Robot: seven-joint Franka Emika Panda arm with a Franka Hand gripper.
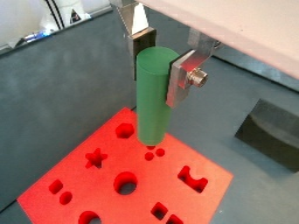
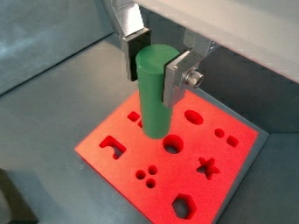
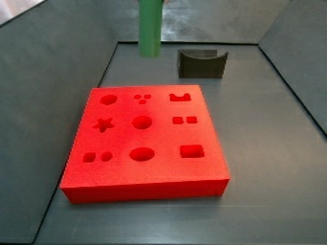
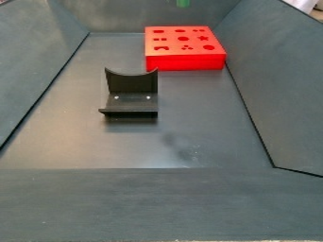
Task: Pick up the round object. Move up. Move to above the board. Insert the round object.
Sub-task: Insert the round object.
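My gripper point(image 1: 160, 63) is shut on the round object point(image 1: 153, 92), a slim green peg that hangs upright from the silver fingers point(image 1: 179, 80). It hangs well above the board point(image 1: 70, 188), a thick red slab with shaped holes. In a wrist view the gripper point(image 2: 158, 61) holds the peg point(image 2: 156, 92) with its lower end over the board point(image 2: 111, 166), beside a large round hole point(image 2: 173, 143). In a side view only the peg point(image 3: 151, 27) shows, above and beyond the board point(image 3: 166, 139); the gripper is out of frame. The board point(image 4: 187, 60) lies at the near end.
The dark fixture point(image 3: 201, 63) with a curved notch stands on the grey floor beyond the board; it also shows in a side view point(image 4: 128, 95) and a wrist view point(image 1: 271, 131). Sloping dark walls point(image 4: 38, 85) enclose the floor.
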